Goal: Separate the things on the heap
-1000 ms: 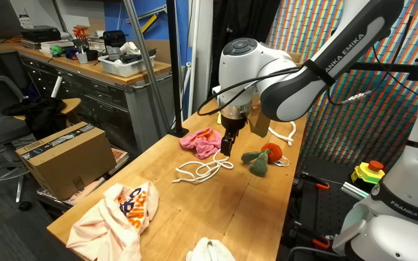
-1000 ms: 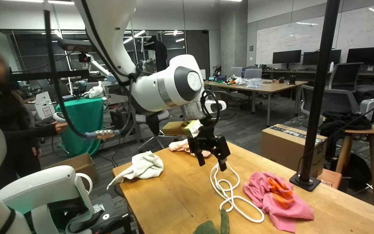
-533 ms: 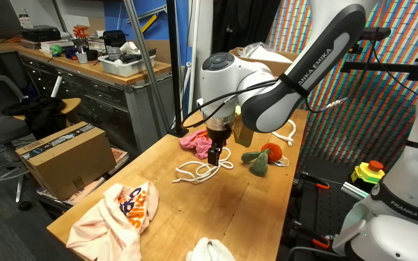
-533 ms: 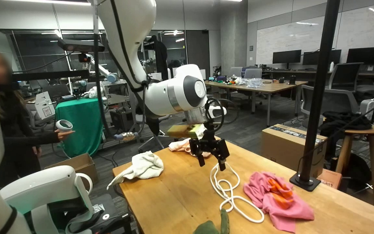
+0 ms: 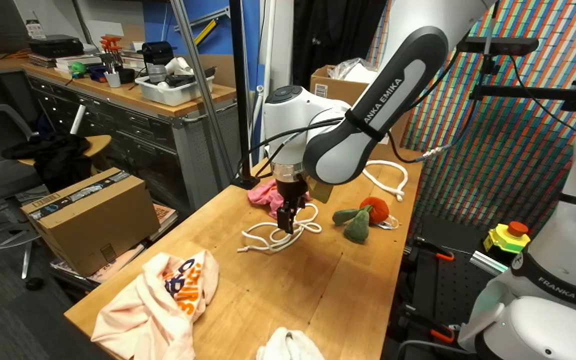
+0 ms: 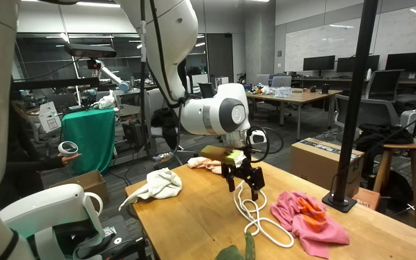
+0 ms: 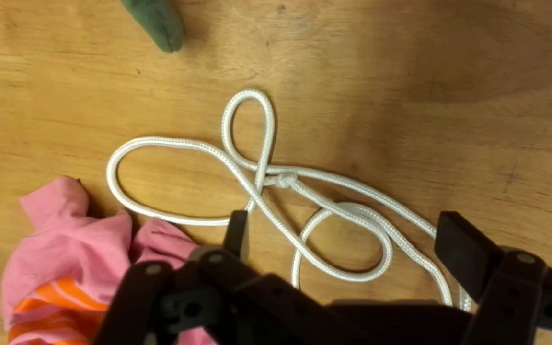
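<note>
A tangled white rope lies on the wooden table, also in an exterior view. My gripper is open and empty, pointing down above the rope; it shows in both exterior views. Its fingers stand apart over the rope's loops. A pink cloth with orange print lies beside the rope. A green and orange plush toy lies on the rope's other side; only a green part shows in the wrist view. A peach cloth and a white cloth lie apart.
Another white rope lies at the table's far end, by a cardboard box. A black pole stands at the table edge near the pink cloth. A yellow-green block is fixed to the wrist.
My gripper has moved left and lower in an exterior view, and right and lower in an exterior view, coming over the rope. It stays open. The things on the table have not moved.
</note>
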You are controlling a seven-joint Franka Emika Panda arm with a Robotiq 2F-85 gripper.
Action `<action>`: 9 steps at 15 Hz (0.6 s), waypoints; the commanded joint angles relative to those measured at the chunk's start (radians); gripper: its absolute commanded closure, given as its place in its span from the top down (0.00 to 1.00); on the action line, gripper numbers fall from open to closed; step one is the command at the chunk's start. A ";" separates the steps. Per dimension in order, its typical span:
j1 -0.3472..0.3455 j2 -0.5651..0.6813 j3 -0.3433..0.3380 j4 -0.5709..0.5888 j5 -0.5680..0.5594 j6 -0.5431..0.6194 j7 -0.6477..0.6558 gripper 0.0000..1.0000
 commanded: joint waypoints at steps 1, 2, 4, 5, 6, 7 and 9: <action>-0.036 0.056 0.009 0.063 0.117 0.012 -0.162 1.00; -0.042 0.065 0.008 0.072 0.136 0.010 -0.196 1.00; -0.059 0.083 0.011 0.088 0.173 0.007 -0.267 1.00; -0.068 0.094 0.012 0.095 0.186 0.005 -0.300 1.00; -0.075 0.102 0.013 0.101 0.198 0.001 -0.328 1.00; -0.081 0.113 0.014 0.107 0.209 0.002 -0.352 1.00; -0.095 0.131 0.019 0.113 0.231 0.001 -0.394 1.00</action>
